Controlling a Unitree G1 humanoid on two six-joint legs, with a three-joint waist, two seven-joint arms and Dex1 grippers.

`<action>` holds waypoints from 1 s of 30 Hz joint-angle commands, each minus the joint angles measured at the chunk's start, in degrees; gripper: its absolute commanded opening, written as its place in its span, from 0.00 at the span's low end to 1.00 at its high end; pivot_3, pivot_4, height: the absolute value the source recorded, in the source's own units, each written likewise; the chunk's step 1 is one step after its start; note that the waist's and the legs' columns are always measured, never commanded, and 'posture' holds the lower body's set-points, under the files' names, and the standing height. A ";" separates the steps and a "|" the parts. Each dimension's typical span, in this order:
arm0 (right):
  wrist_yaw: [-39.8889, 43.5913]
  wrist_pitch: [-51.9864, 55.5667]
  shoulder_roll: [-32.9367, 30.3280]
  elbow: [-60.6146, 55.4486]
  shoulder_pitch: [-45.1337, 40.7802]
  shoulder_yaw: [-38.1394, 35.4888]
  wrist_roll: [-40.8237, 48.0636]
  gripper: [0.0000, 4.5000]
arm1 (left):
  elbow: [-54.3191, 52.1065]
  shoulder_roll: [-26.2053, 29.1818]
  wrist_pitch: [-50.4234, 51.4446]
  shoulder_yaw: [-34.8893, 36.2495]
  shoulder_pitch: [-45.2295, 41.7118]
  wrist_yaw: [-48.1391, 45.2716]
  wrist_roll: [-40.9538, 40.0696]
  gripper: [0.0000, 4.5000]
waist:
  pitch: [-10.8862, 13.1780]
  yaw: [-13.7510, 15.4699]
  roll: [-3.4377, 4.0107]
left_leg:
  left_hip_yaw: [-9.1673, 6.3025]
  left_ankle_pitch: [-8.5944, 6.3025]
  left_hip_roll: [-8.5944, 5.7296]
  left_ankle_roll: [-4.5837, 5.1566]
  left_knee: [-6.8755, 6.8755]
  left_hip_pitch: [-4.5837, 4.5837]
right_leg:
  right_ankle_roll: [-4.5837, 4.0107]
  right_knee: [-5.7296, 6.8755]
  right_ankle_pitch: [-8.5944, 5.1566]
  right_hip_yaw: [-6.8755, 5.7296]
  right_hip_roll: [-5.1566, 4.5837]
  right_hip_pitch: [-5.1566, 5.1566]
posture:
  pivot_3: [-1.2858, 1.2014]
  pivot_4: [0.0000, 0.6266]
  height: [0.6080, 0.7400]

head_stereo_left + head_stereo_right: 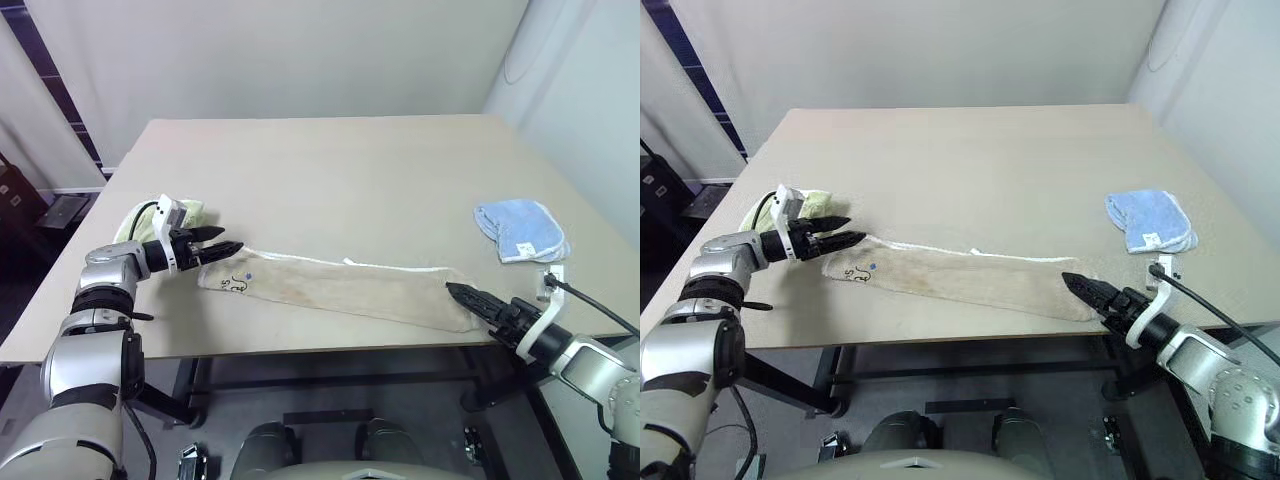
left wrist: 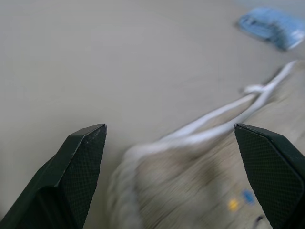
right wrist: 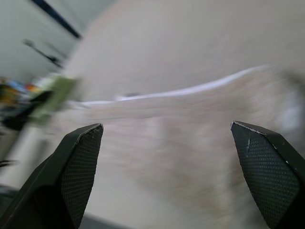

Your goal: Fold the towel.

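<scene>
Two grippers stand wide open, empty: the left gripper [image 1: 225, 240] and the right gripper [image 1: 462, 293] at opposite ends of the beige towel [image 1: 340, 288], a long folded strip with white corded trim and a small dark logo, lying along the table's [image 1: 330, 170] near edge.

Silver-grey jointed arms ending in white wrist brackets; left claw [image 1: 228, 240] and right claw [image 1: 460, 294] each with two black, pointed, fine-textured fingers [image 2: 81, 157]; black cable trailing from each wrist.

small dark logo on towel [image 1: 335, 288], not legible
</scene>
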 commanded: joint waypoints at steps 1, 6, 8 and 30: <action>-5.57 2.21 0.36 -1.24 2.93 -4.21 15.95 0.99 | -4.20 0.62 1.66 -0.45 0.09 -3.27 -0.72 1.00 | -0.01 0.01 0.00 | 0.00 0.00 0.00 0.00 0.00 0.01 | 0.00 -0.01 0.00 0.00 0.00 0.01 | 0.52 0.00 1.00; -13.32 2.39 -1.09 -1.06 9.53 -0.59 26.74 0.99 | -7.45 -0.30 4.74 -1.88 1.27 -6.59 -0.69 1.00 | -0.02 0.04 -0.01 | 0.00 -0.01 0.02 -0.01 0.00 0.05 | -0.01 -0.02 -0.01 0.00 0.00 0.06 | 0.52 0.00 1.00; -15.76 2.13 -1.60 -0.36 11.05 1.78 27.66 0.99 | -8.95 -0.33 4.08 -3.44 2.13 -8.03 0.34 1.00 | -0.04 0.01 -0.04 | 0.00 -0.02 0.02 -0.02 0.00 0.08 | -0.02 -0.04 -0.01 0.00 0.00 0.09 | 0.52 0.00 1.00; -27.34 -6.09 -3.21 8.35 9.58 6.54 33.13 0.99 | -30.02 0.22 7.66 -10.23 13.07 -13.51 -1.49 1.00 | -0.12 0.01 0.07 | 0.02 -0.04 0.12 -0.04 0.16 0.11 | -0.09 -0.08 0.02 0.03 0.04 0.17 | 0.52 0.00 1.00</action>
